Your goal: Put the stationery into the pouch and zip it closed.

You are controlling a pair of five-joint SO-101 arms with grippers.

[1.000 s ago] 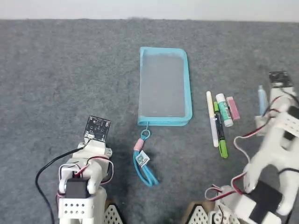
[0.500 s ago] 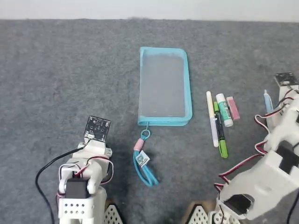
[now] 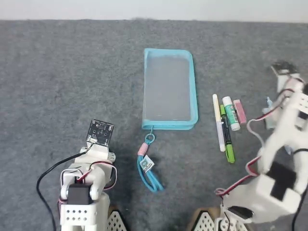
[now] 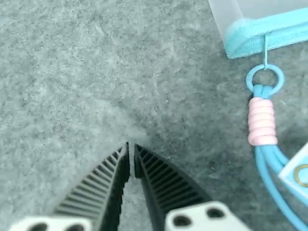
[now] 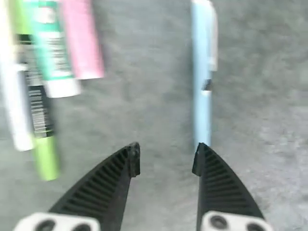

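Step 1, first pick: R arm is at the blue pen, nothing in the pouch yet.
R pincer (image 5: 166, 156) is approx half open & empty, low over the surface (image 3: 72, 72), tips just short of the blue pen (image 5: 202, 72). Pen lines up w/ one tip, not the gap, so next move prob. needs a small sideways shift, then drop & close. Stationery row (image 3: 231, 113) lies between pen & pouch (image 3: 168, 89), which sits flat mid-surface. L pincer (image 4: 131, 147) is closed & empty, low beside the strap (image 4: 262, 120).

The blue pen (image 3: 268, 102) mostly hidden behind the right arm (image 3: 281, 139) — pouch (image 4: 260, 12) cut off by the frame edge in the left wrist view
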